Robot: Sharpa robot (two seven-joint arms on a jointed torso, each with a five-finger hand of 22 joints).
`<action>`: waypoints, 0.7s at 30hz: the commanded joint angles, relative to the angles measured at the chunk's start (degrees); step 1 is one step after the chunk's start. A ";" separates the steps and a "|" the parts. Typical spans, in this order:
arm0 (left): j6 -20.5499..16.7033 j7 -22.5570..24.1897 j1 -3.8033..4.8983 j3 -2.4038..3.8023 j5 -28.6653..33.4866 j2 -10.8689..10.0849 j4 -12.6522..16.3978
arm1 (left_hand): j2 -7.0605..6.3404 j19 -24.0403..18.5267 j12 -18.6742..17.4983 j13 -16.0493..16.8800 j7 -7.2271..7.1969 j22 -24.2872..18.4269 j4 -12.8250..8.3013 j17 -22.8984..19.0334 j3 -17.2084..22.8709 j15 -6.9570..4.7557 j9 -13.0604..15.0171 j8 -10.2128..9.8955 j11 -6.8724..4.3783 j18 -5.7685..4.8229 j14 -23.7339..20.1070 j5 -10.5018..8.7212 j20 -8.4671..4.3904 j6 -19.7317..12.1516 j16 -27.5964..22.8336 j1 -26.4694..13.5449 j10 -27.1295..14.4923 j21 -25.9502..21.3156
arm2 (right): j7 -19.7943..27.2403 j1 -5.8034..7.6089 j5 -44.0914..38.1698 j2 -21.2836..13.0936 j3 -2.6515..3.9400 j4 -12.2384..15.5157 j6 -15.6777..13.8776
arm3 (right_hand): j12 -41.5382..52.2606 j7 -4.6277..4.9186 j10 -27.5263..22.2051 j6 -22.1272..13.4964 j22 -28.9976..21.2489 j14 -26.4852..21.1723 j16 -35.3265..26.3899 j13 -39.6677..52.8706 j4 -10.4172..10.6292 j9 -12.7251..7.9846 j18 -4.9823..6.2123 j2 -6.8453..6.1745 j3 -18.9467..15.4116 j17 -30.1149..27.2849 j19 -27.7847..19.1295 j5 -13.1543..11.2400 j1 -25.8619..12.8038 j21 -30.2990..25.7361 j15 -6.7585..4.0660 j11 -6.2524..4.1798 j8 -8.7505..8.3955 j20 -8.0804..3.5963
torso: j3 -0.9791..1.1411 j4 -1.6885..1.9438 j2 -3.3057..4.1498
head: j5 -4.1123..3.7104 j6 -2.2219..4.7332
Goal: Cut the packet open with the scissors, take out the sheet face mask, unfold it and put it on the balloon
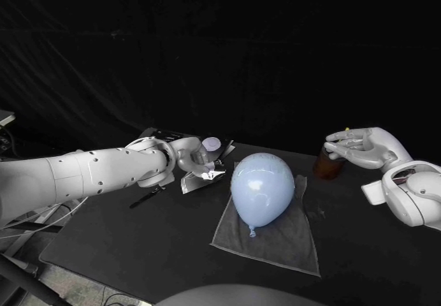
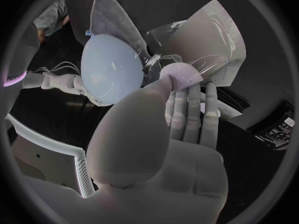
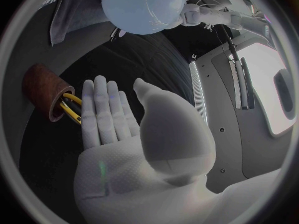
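My left hand (image 1: 195, 158) pinches a silver packet (image 1: 203, 181) between thumb and fingers, just left of the balloon; the packet (image 2: 209, 40) hangs past the fingertips (image 2: 187, 97). The pale blue balloon (image 1: 262, 187) lies on a grey cloth (image 1: 285, 245) in the middle of the table. It also appears as the balloon (image 2: 112, 69) and the balloon (image 3: 144, 5). My right hand (image 1: 363, 148) hovers open over a brown cup (image 1: 327, 166) at the right. Yellow-handled scissors (image 3: 72, 109) stand in the cup (image 3: 42, 89), beside my flat fingers (image 3: 106, 112).
A thin black object (image 1: 147, 195) lies on the table under my left forearm. A dark boxy item (image 2: 274, 129) sits near the packet. The grey cloth (image 2: 112, 20) stretches from the balloon toward the table's front edge.
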 commanded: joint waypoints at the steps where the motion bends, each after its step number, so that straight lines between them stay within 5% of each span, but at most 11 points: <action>1: -0.20 4.45 1.33 0.24 14.52 -0.77 0.87 | 0.71 0.18 -0.51 0.21 0.07 0.24 -0.22 0.11 0.82 -0.05 1.19 0.41 -0.12 0.20 0.82 0.13 0.31 0.36 -0.59 0.26 0.83 0.54 | 0.06 0.01 -0.43 0.18 0.04 0.06 0.57 | -0.20 0.27 0.49 0.37 -0.07 0.52 -0.26 -0.09 0.17 -0.02 0.43 0.48 -0.16 0.11 0.24 0.09 0.30 -0.27 0.07 -0.10 -0.13 0.11 | 0.02 -0.01 -0.02 | -0.41 0.46; 11: 0.52 7.35 5.23 0.46 26.82 -1.88 2.56 | 0.43 0.21 -1.46 0.19 0.12 0.60 -1.20 0.14 2.13 -0.15 1.84 0.47 -0.23 0.21 1.65 0.15 0.39 0.33 -1.83 -0.31 1.68 1.09 | -0.24 0.38 -0.02 0.13 0.07 1.61 1.27 | 0.25 -0.39 2.36 1.80 -0.15 2.36 0.05 -0.57 0.43 -0.09 0.49 0.74 -0.09 0.53 1.76 0.09 0.57 0.13 -0.62 -0.82 0.14 -0.48 | 0.01 -0.12 0.02 | -1.72 2.49; 21: -0.48 15.79 6.26 0.93 43.04 0.09 2.75 | 0.28 -1.04 -2.68 0.19 0.40 0.64 -2.51 0.15 3.42 0.22 2.51 0.33 -0.01 -0.03 1.27 0.14 0.77 0.06 -3.56 -1.17 2.07 0.92 | -1.75 3.46 0.72 0.11 0.21 5.10 3.29 | 1.64 -1.94 7.93 3.68 0.32 7.74 1.91 -0.04 1.01 -0.29 0.52 0.78 0.28 2.10 6.04 0.14 0.83 2.02 -2.66 -2.76 0.29 -2.41 | -0.05 -0.01 -0.07 | -4.87 6.04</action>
